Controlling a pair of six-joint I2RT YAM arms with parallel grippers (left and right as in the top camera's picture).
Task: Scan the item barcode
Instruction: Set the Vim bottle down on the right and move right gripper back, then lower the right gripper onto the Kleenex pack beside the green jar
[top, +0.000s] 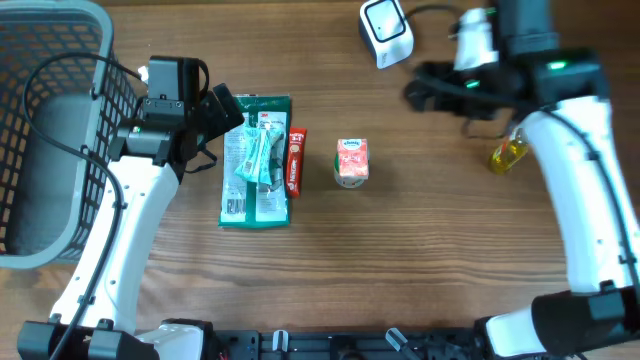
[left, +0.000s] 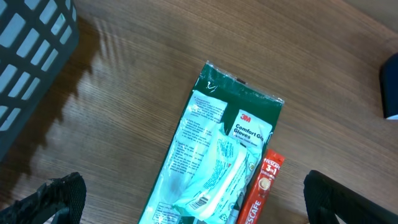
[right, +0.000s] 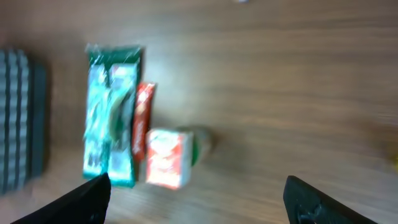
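- Over the counter (top: 420, 260), the left claw (left: 199, 202) hangs spread wide above the green glove packet (top: 255, 160) — nothing gripped.
- Right claw (right: 202, 199), fingers apart and empty, sits near the scanner (top: 385, 32).
- Risk: the flat, slick packet may slip, or the red sachet (top: 296, 160) just beside it gets pinched too — hiding the barcode.

Left pincer (top: 225, 112) and right pincer (top: 415, 85) both spread wide.

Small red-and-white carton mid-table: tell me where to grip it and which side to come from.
Pinch the carton across two opposite flat side faces, coming down from above. It is a small box with parallel sides, and the red sachet beside it lies apart, so fingers should fit on both sides.
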